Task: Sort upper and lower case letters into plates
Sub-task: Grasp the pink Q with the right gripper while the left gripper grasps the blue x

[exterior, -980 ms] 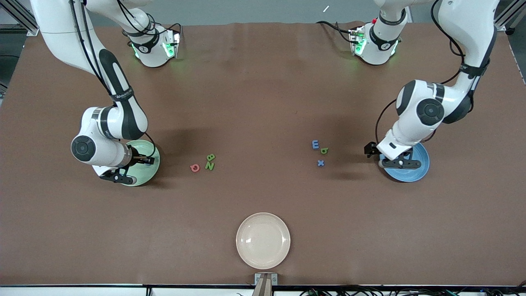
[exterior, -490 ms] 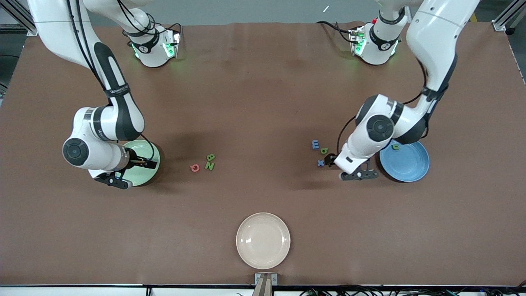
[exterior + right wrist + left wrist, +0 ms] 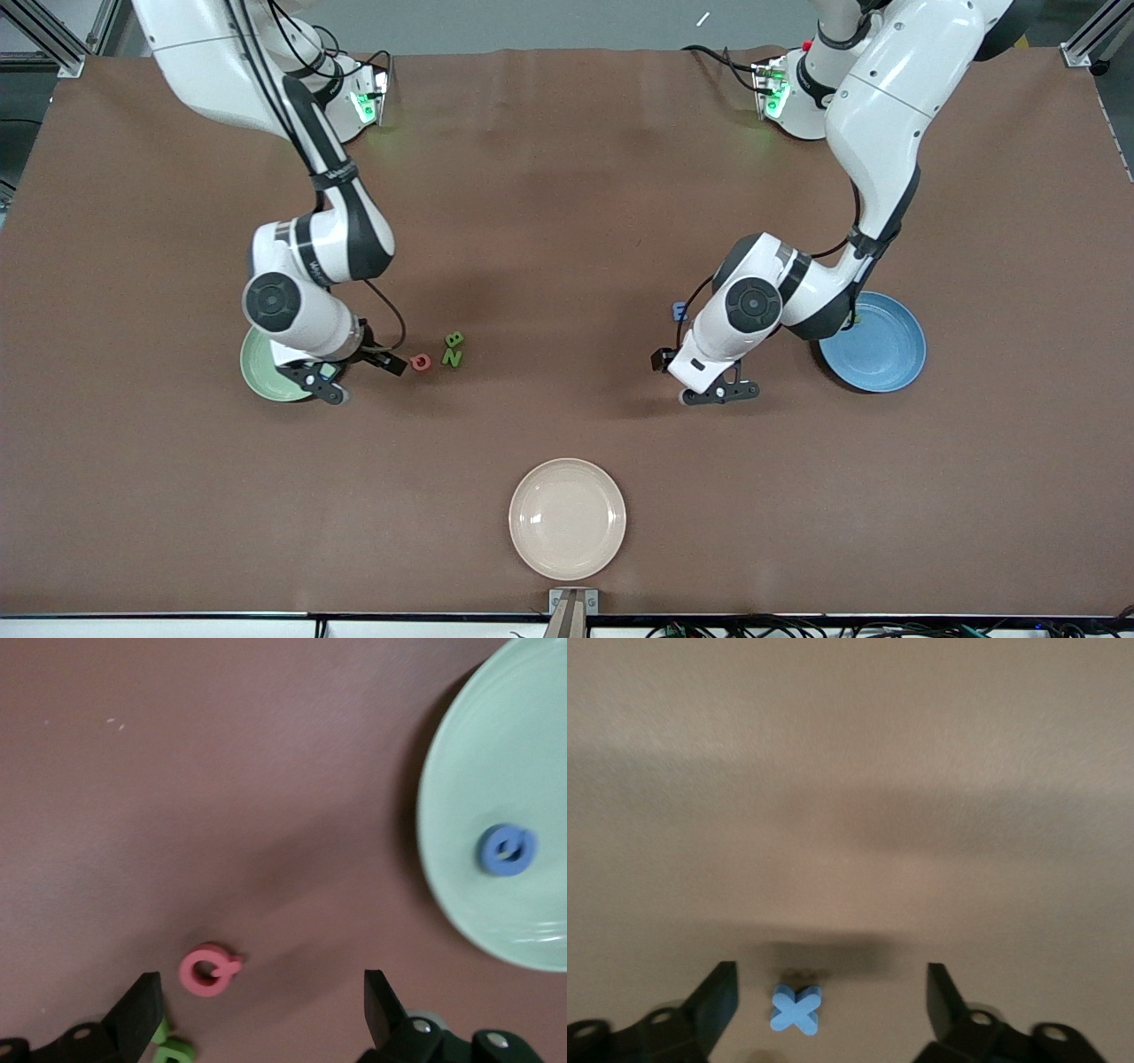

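Now that both arms have swung off their plates, your left gripper (image 3: 824, 992) hangs open over the blue x (image 3: 796, 1009) and your right gripper (image 3: 257, 1005) open near the pink Q (image 3: 209, 970).

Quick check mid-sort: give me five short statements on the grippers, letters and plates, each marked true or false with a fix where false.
1. The left gripper is open over the blue x. True.
2. The right gripper holds the red-pink Q. False: it is open and the Q lies on the table.
3. A blue letter lies in the pale green plate. True.
4. The cream-beige plate holds two letters. False: it holds none.
5. The green B and N lie on the blue plate. False: they lie on the table beside the Q.
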`<state>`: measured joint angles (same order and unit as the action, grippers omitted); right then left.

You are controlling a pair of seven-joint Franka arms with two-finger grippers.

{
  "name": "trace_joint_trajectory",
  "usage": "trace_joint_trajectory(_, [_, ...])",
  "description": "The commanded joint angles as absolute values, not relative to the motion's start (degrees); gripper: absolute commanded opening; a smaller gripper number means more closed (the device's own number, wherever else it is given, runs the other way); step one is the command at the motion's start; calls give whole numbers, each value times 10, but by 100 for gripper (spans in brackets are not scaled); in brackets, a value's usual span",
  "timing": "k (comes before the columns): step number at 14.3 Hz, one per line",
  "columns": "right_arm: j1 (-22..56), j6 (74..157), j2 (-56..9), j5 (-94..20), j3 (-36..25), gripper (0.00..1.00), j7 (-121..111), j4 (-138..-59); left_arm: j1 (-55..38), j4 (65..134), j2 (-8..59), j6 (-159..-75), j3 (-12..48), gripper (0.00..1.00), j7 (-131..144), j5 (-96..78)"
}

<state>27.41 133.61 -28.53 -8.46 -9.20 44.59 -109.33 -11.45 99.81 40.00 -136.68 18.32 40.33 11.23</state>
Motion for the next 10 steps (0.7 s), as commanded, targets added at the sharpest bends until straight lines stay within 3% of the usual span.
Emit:
trace_joint_trajectory(1, [301, 1385, -315, -93, -97, 100, 494, -1098, -122, 1001, 399, -1353, 175, 84, 422, 145])
trace_joint_trajectory(6, [319, 1438, -338, -94, -97, 100, 518, -1109, -114, 1053, 371, -1354, 177, 74, 426, 154])
trace_joint_trajectory(10, [316, 1452, -336, -94, -96, 98, 516, -1129, -113, 1066, 355, -1354, 181, 72, 427, 154])
